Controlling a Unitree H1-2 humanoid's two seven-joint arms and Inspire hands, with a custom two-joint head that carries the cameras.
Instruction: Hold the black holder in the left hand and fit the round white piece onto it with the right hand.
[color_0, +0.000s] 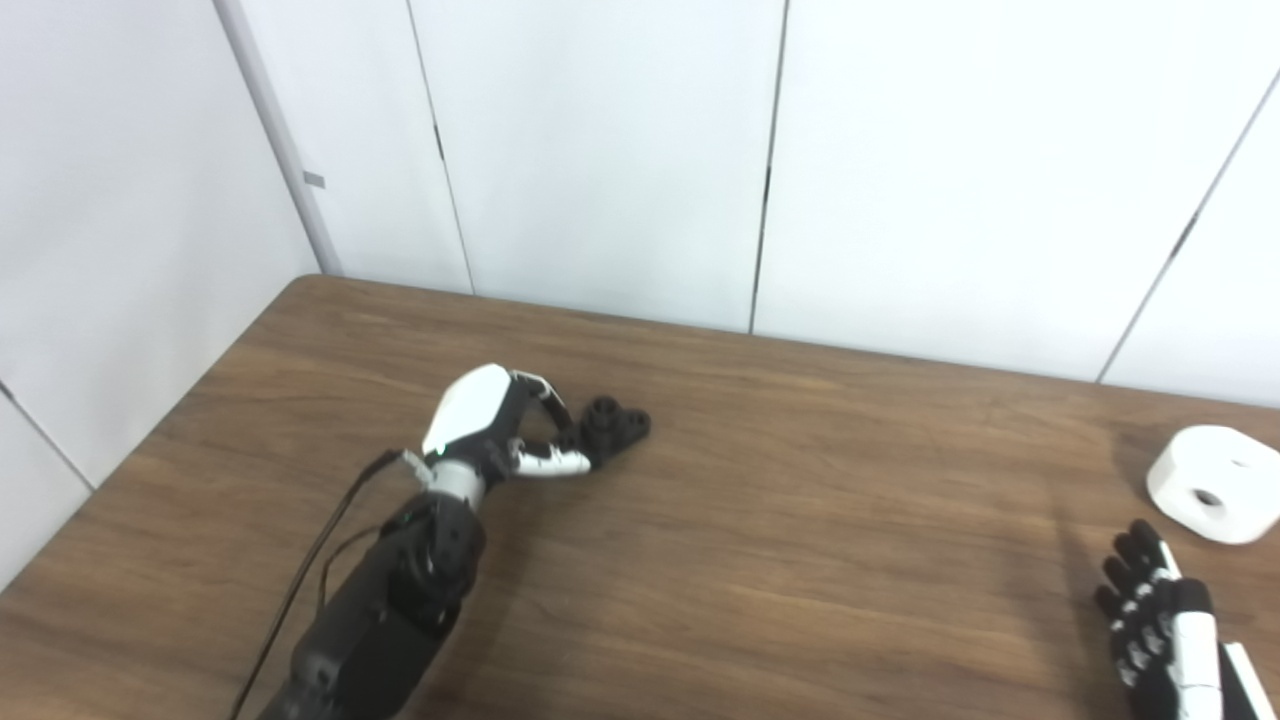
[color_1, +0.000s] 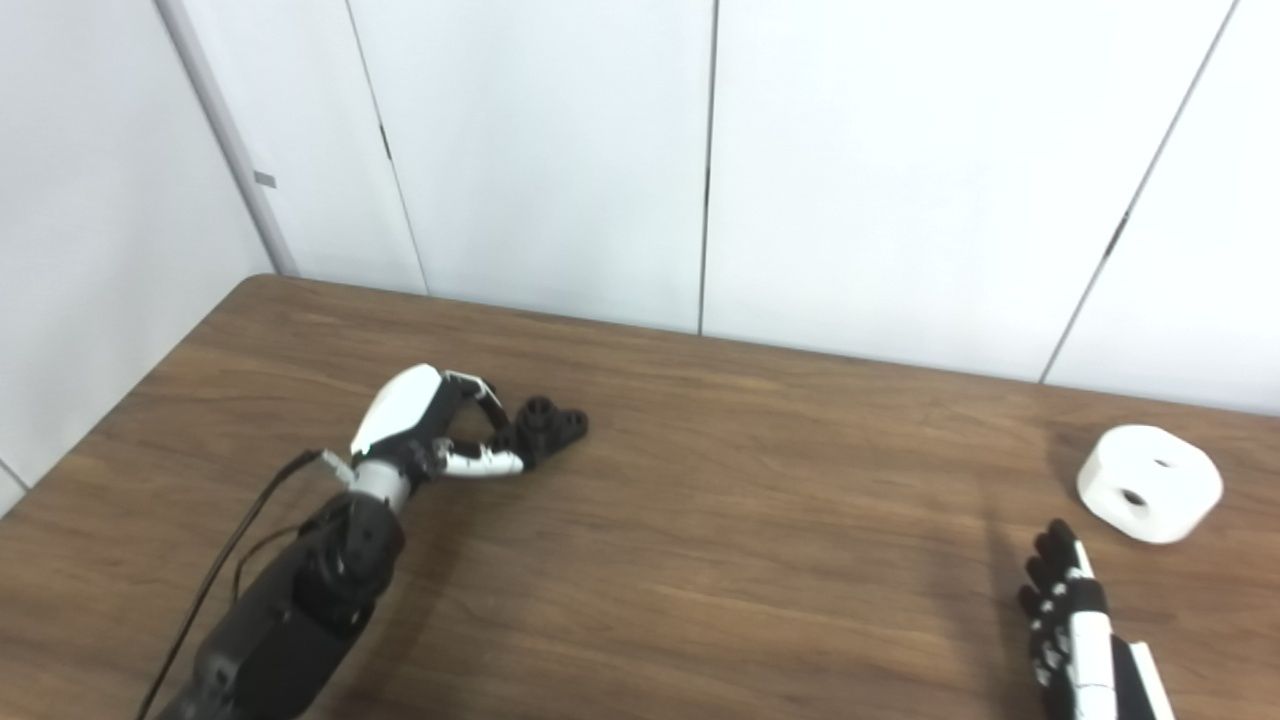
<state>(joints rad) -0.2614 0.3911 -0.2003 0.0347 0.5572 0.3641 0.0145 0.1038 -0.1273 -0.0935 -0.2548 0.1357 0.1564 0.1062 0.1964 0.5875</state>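
The black holder (color_0: 617, 424) lies flat on the brown table, left of centre. My left hand (color_0: 495, 420) is just to its left, fingers curled and thumb stretched out. Its fingertips (color_0: 578, 462) touch the holder's left edge, with a gap still between fingers and thumb. The holder is not lifted. The round white piece (color_0: 1213, 483), with holes in its top, sits on the table at the far right. My right hand (color_0: 1160, 615) rests low at the bottom right, fingers straight and apart, empty, a little in front of the white piece.
The table (color_0: 800, 520) ends at a white panelled wall (color_0: 600, 150) behind and at its left edge (color_0: 150, 430). A black cable (color_0: 310, 560) runs along my left forearm.
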